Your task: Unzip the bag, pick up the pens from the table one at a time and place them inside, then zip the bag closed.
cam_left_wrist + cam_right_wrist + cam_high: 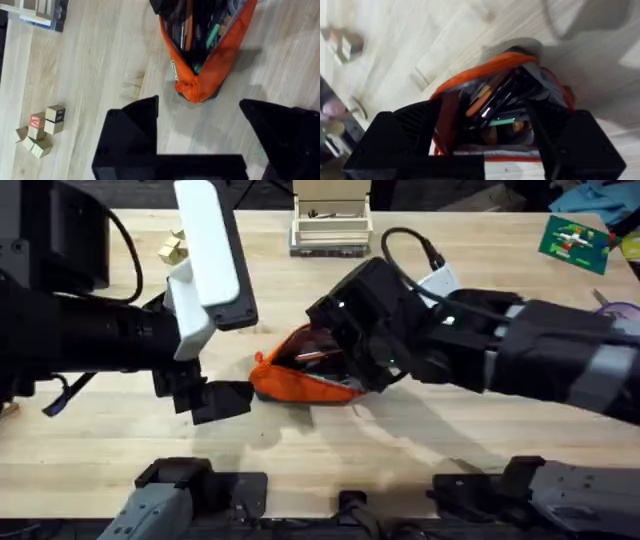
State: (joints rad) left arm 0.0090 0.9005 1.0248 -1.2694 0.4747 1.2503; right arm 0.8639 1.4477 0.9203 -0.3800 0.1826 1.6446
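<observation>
The orange bag (298,380) lies unzipped in the middle of the table (300,450). Its mouth gapes, and dark pens (501,98) sit inside among other coloured sticks. My right gripper (352,365) hovers right over the mouth, open, with a finger (415,131) on either side of the opening (490,131). My left gripper (216,401) hangs well above the wood just left of the bag's near end (194,91). It is open (200,122) and holds nothing. In the left wrist view the bag (220,55) also shows pens (188,25) inside.
Small wooden blocks (172,248) (42,131) lie at the back left. A cream box (330,225) stands at the back centre, and a green packet (575,240) lies at the back right. Bare wood stretches in front of the bag.
</observation>
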